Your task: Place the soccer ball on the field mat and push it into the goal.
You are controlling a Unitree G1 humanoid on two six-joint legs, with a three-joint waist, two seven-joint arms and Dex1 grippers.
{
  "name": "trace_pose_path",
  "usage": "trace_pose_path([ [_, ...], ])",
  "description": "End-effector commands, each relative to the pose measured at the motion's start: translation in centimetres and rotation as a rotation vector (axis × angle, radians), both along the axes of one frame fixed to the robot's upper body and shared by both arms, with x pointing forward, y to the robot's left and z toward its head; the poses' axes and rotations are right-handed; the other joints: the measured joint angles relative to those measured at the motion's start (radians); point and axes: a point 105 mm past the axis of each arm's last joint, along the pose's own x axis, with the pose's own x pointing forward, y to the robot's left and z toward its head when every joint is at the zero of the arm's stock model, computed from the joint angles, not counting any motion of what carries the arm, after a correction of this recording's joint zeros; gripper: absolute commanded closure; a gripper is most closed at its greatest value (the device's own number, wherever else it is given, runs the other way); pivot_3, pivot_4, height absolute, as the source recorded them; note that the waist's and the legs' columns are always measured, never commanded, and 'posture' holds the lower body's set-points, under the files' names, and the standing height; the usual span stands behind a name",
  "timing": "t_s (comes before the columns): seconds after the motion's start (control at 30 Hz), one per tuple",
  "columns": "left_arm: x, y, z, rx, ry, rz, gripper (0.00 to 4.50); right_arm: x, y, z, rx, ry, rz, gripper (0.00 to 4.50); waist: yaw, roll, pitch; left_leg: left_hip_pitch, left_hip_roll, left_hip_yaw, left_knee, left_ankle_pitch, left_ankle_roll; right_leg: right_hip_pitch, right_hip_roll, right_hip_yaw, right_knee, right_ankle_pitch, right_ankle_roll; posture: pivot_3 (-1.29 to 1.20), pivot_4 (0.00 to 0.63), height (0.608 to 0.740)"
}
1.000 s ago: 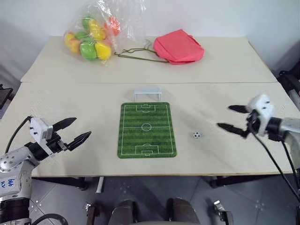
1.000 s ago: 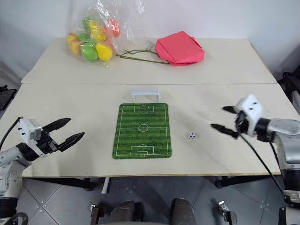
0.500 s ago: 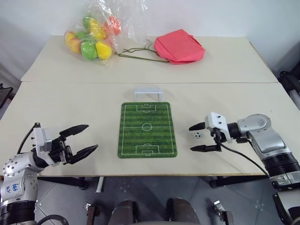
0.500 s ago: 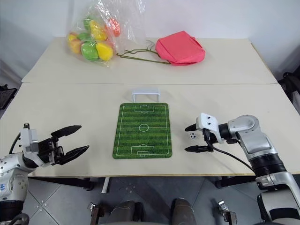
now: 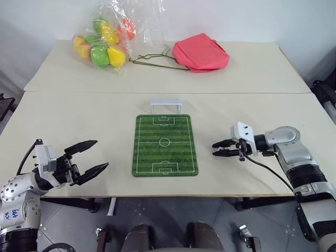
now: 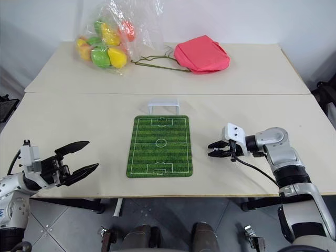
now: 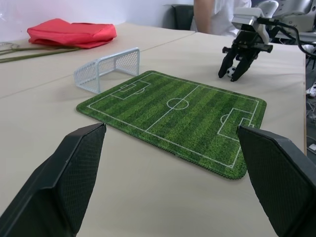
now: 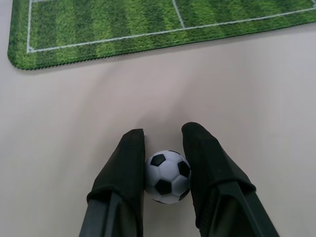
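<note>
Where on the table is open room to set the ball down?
The whole field mat is bare, goal at its far end. Tabletop between mat and left gripper is free too. Crowded: far edge, with bagged toy fruit and red cloth.

goal [image 5: 166, 105] behind mat [image 5: 165, 145]; ball [image 8: 168, 176] right.

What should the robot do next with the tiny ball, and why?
Probably lift it a little and carry it over to the field mat. The right hand has its fingers pressed on both sides of the soccer ball, which sits on the bare table beside the mat, not on it yet.
</note>
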Motion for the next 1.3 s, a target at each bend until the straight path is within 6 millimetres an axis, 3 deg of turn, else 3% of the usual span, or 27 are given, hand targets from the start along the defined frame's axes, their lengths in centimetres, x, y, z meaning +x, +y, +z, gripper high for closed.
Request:
trace_pose_path([
  [0.03, -0.1, -0.2, 1.0, -0.001, -0.056, -0.026, 0.00, 0.1, -0.2, 1.1, 0.028, -0.032, -0.008, 3.65, 0.000, 0.000, 0.000, 0.000, 0.000, 0.000, 0.000, 0.000, 0.000, 0.000, 0.000, 0.000, 0.000, 0.000, 0.000, 0.00, 0.150, 0.740],
  [0.23, -0.4, -0.4, 0.9, -0.007, -0.051, -0.062, 0.00, -0.2, 2.3, 3.0, 0.066, -0.104, 0.033, 3.65, 0.000, 0.000, 0.000, 0.000, 0.000, 0.000, 0.000, 0.000, 0.000, -0.001, 0.000, 0.000, 0.000, 0.000, 0.000, 0.00, 0.150, 0.740],
  [0.37, -0.8, -0.6, 0.4, -0.010, -0.063, -0.122, 0.00, -2.9, 11.1, 5.0, 0.192, -0.095, 0.201, 3.65, -0.009, 0.000, 0.000, 0.000, 0.002, 0.000, 0.000, 0.000, -0.001, -0.001, 0.001, 0.000, 0.001, 0.000, 0.000, 0.00, 0.150, 0.740],
  [0.47, -1.1, -0.6, 0.0, -0.021, -0.063, -0.154, 0.00, -4.3, 14.5, 4.2, 0.197, -0.069, 0.280, 3.65, -0.008, 0.000, 0.000, 0.000, 0.003, 0.000, 0.000, 0.000, -0.003, -0.003, 0.002, -0.002, 0.004, 0.000, 0.000, 0.00, 0.150, 0.740],
  [0.57, -1.8, -0.6, -1.3, 0.030, -0.033, -0.197, 0.00, -4.6, 16.3, 3.1, 0.182, -0.045, 0.302, 3.65, 0.003, 0.000, 0.000, -0.001, 0.001, -0.001, 0.000, -0.001, -0.002, -0.003, 0.001, -0.002, 0.004, 0.000, 0.000, 0.00, 0.150, 0.740],
  [0.73, -2.3, -0.3, -2.0, 0.056, -0.022, -0.181, 0.00, -4.5, 17.7, 1.5, 0.136, -0.015, 0.316, 3.65, 0.001, -0.001, 0.000, -0.001, -0.006, -0.002, 0.001, -0.002, 0.000, -0.002, -0.001, -0.002, 0.003, 0.000, 0.000, 0.00, 0.150, 0.740],
  [0.93, -3.1, -0.5, -2.1, 0.036, -0.032, -0.140, 0.00, -4.3, 17.8, 0.3, 0.102, 0.006, 0.338, 3.65, -0.009, -0.001, 0.000, -0.001, -0.005, -0.002, 0.000, -0.002, 0.000, -0.002, -0.001, -0.002, 0.003, 0.000, 0.000, 0.00, 0.150, 0.740],
  [1.3, -3.0, -0.9, -2.0, 0.026, -0.039, -0.105, 0.00, -4.3, 18.5, -0.1, 0.099, 0.026, 0.362, 3.65, -0.011, -0.001, 0.000, -0.001, -0.001, -0.002, 0.000, -0.002, 0.000, -0.002, -0.001, -0.003, 0.004, 0.000, 0.000, 0.00, 0.150, 0.740],
])
